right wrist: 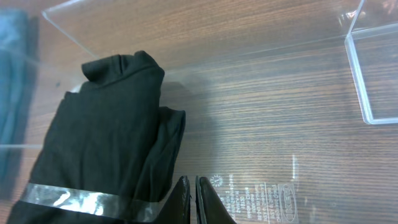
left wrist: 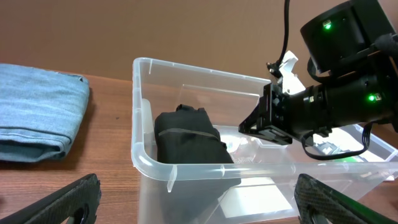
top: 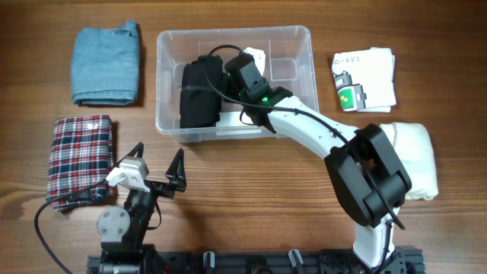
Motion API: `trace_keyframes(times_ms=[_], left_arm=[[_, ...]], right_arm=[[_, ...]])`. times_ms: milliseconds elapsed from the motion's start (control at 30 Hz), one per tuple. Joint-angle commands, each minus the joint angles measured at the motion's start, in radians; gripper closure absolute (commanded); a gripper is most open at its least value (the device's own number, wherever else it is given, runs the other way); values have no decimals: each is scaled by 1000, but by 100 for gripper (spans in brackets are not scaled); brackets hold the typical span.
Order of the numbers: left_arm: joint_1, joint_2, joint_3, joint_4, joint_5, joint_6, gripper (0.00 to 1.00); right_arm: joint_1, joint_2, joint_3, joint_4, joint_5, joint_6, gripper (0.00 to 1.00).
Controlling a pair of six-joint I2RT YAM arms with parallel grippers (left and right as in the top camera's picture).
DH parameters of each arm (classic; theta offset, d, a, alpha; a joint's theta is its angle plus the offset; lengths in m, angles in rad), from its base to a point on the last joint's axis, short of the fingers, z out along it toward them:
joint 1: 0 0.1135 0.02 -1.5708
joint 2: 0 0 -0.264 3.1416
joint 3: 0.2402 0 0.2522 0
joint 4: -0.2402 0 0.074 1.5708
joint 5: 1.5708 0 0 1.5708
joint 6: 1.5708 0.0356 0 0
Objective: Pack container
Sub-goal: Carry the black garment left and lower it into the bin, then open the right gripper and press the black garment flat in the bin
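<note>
Closest to me, the left fingers (left wrist: 62, 202) are spread wide and hold nothing, well above the counter (top: 251, 183). One clear container (top: 228, 31) sits at the middle back of the counter. Inside it, at its left side, lies one black folded garment (top: 199, 95). The right fingers (right wrist: 186, 199) are inside the container too, pressed together just beside this garment, with nothing between them. Four folded pieces lie outside: one denim (top: 105, 65), one plaid (top: 80, 160), one plain white (top: 417, 160), one white with a print (top: 365, 78).

Left tool (top: 160, 152) spread wide, right tool (right wrist: 191, 200) pinched together
</note>
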Motion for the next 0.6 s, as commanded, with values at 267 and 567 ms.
trace_keyframes(times_ms=[267, 567], left_arm=[[8, -3, -5, -1, -2, 20, 0], [8, -3, -5, -1, -2, 20, 0]], right_arm=[[-6, 24, 372, -456, -23, -332, 96], [-64, 37, 743, -809, -188, -447, 96]])
